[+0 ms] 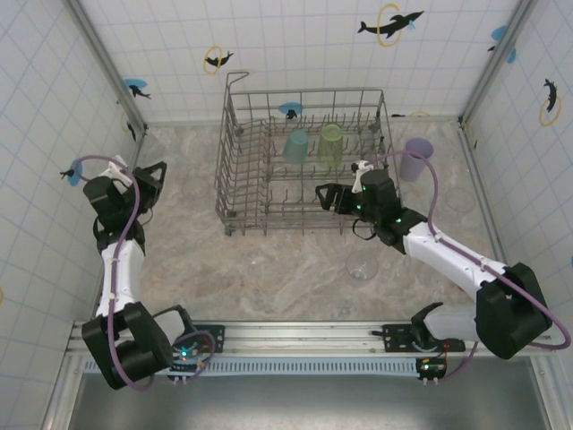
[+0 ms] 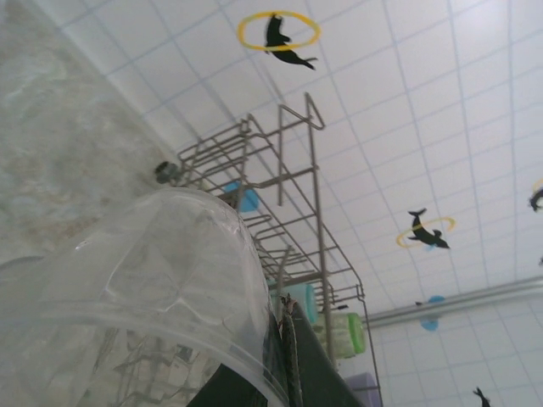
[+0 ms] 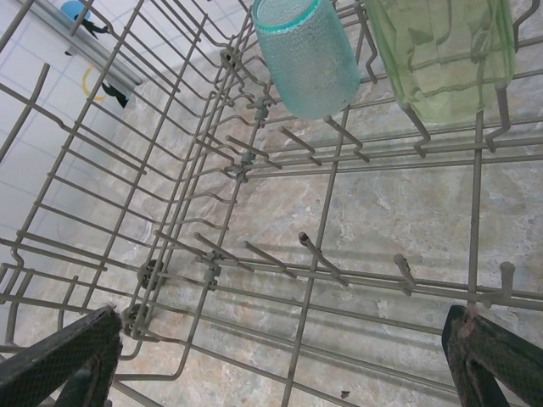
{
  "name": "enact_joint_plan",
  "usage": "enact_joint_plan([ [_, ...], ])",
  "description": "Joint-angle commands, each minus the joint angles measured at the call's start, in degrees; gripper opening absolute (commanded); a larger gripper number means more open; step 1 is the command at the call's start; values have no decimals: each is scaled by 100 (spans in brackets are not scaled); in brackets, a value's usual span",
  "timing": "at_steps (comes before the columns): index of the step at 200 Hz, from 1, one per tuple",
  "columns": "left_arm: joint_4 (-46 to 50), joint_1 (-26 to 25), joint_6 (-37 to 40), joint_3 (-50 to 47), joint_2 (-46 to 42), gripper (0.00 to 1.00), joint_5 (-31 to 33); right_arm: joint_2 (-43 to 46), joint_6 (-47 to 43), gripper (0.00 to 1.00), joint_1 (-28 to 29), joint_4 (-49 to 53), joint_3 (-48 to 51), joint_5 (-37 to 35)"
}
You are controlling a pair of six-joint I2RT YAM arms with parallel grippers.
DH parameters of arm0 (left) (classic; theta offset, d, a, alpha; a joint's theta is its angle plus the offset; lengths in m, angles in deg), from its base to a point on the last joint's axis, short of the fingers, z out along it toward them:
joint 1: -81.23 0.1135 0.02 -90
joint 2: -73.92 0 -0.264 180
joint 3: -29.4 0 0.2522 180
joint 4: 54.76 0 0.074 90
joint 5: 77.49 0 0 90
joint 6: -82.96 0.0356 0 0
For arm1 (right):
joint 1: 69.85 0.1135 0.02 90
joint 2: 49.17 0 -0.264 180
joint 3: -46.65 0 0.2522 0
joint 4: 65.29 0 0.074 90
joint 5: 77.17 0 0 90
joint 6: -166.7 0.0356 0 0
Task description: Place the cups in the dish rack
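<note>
The dish rack (image 1: 235,179) stands on the table (image 1: 286,260) toward the back wall (image 1: 286,45), about midway across. In its far part two cups sit side by side, the left-hand cup (image 1: 295,145) just beside the right-hand cup (image 1: 331,143) (both within the wire walls). A third cup (image 1: 415,159) stands on the table just right of the rack's far right corner, a fourth cup (image 1: 362,266) sits in front of the rack's near right corner, apart from it, and the right gripper (image 1: 322,197) hangs over the rack's near right side. The left gripper (image 1: 152,170) is well off to the rack's left by the side wall (image 1: 45,107), the held cup (image 2: 161,280) between its fingers.
</note>
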Motion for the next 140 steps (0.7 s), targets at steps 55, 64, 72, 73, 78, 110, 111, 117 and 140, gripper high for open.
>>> enact_joint_plan([
  [55, -2047, -598, -857, 110, 111, 0, -155, -75, -93, 100, 83, 162, -341, 9],
  [64, -2121, -667, -903, 135, 116, 0, -172, -75, -89, 100, 87, 157, -350, 36],
  [72, -2184, -734, -931, 170, 127, 0, -193, -84, -84, 100, 86, 161, -359, 63],
  [73, -2199, -751, -932, 173, 126, 0, -201, -84, -82, 100, 87, 161, -359, 67],
  [78, -2219, -796, -942, 197, 135, 0, -216, -84, -80, 100, 83, 149, -355, 91],
  [110, -2374, -1176, -945, 332, 241, 0, -399, -110, 37, 100, 43, 71, -359, 319],
  [111, -2377, -1188, -944, 333, 240, 0, -404, -110, 45, 100, 43, 72, -359, 331],
  [117, -2422, -1267, -934, 339, 254, 0, -402, -119, 79, 100, 28, -23, -359, 386],
  [140, -2524, -1571, -924, 393, 348, 0, -408, -167, 338, 100, -140, -343, -269, 748],
])
